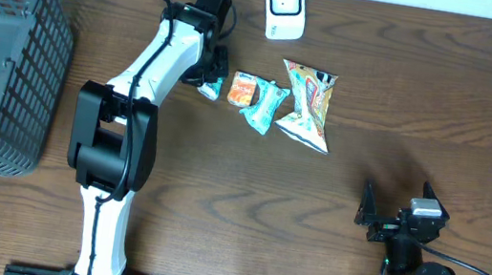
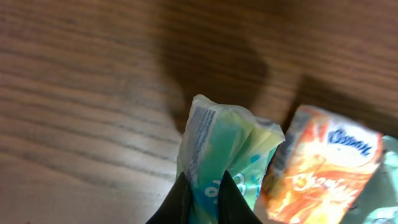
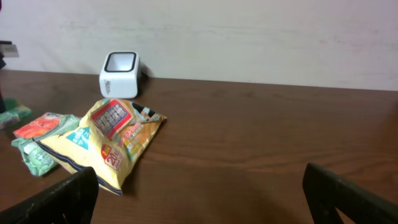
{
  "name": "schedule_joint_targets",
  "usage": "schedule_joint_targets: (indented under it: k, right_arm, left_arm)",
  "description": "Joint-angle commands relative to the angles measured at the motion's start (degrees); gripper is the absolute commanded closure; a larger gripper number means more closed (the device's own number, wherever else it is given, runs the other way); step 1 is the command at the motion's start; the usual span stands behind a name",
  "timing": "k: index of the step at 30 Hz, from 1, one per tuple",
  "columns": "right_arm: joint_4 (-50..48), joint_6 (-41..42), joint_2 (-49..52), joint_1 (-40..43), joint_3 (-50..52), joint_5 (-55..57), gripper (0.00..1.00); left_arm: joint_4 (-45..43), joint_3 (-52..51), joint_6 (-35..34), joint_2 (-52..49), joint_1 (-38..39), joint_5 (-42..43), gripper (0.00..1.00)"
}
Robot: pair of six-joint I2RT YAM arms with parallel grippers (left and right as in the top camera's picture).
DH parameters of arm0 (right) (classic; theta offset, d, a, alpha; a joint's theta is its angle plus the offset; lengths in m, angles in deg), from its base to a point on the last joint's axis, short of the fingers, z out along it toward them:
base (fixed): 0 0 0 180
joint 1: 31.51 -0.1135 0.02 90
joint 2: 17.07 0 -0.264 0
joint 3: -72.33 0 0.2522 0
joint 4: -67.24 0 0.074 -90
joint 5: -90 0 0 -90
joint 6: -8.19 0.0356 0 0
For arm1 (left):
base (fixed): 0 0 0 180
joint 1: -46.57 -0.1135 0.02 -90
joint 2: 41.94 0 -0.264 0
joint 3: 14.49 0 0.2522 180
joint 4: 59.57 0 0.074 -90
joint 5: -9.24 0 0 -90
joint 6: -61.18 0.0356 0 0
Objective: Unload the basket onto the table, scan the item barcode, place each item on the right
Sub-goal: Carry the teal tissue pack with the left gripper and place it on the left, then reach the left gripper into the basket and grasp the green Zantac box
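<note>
Got the left gripper [image 2: 205, 202] right up at the lens, black fingers [image 2: 177, 202] pinched narrow on the bottom edge of a small green pack [image 2: 224, 146], so definitely holding that one. Can't tell whether lifted or resting on the table [image 2: 81, 93]. Just beside it on the right in that wrist view, spotted an orange tissue pack [image 2: 323, 168], close enough to look like touching. From overhead, found that left gripper [image 1: 207, 82] and green pack [image 1: 208, 90] at the left end of a short row on the table: next the orange tissue pack [image 1: 243, 89], then a teal packet [image 1: 267, 110] touching it, then a crinkly yellow snack bag [image 1: 308, 108] at the right end. Also noticed a white scanner [image 1: 284, 6] near the back edge, behind the row and apart from all of it. Way over on the far left, got a dark mesh basket [image 1: 7, 56]. Down at the front right, found the right gripper [image 1: 394, 216] spread wide with nothing in it, well apart from the row. Checked its own wrist view too: right gripper [image 3: 205, 205] gaping, facing the snack bag [image 3: 112, 140] with the scanner [image 3: 119, 73] farther back.
</note>
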Motion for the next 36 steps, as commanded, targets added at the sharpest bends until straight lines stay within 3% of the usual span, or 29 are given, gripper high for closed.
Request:
schedule_joint_targets:
  k: [1, 2, 4, 9, 17, 20, 22, 25, 28, 34, 36]
  right_arm:
    - [0.3, -0.4, -0.3, -0.3, 0.1, 0.3, 0.01]
    - [0.3, -0.4, -0.3, -0.3, 0.1, 0.3, 0.01]
    - [0.3, -0.4, -0.3, -0.3, 0.1, 0.3, 0.01]
    - [0.3, -0.4, -0.3, -0.3, 0.1, 0.3, 0.01]
    - [0.3, -0.4, -0.3, -0.3, 0.1, 0.3, 0.01]
    - [0.3, -0.4, -0.3, -0.3, 0.1, 0.3, 0.01]
    - [0.3, -0.4, -0.3, -0.3, 0.1, 0.3, 0.01]
    - [0.3, -0.4, -0.3, -0.3, 0.1, 0.3, 0.01]
    - [0.3, -0.4, -0.3, -0.3, 0.1, 0.3, 0.01]
    - [0.3, -0.4, -0.3, -0.3, 0.1, 0.3, 0.01]
    - [0.3, -0.4, -0.3, -0.3, 0.1, 0.3, 0.01]
  left_arm:
    - [-0.7, 0.2, -0.5, 0.0, -0.1, 4.4, 0.83]
    - [-0.8, 0.2, -0.5, 0.0, -0.1, 6.1, 0.73]
    - [-0.8, 0.5, -0.5, 0.2, -0.2, 8.1, 0.71]
    - [0.0, 3.0, -0.5, 3.2, -1.7, 8.2, 0.49]
    - [-1.3, 5.6, 4.8, 19.0, -12.2, 5.1, 0.43]
    - [-1.6, 5.6, 7.8, 26.2, -18.8, -5.6, 0.42]
    - [-1.4, 5.6, 12.8, 30.3, -26.1, -18.1, 0.36]
    - [-0.8, 5.4, 17.0, 30.2, -32.6, -21.1, 0.29]
    - [-0.6, 4.3, 17.1, 28.3, -39.6, -21.1, 0.28]
    - [-1.6, 4.3, 17.1, 20.9, -47.0, -21.1, 0.28]
    - [-2.7, 4.3, 17.1, 17.5, -48.6, -21.1, 0.23]
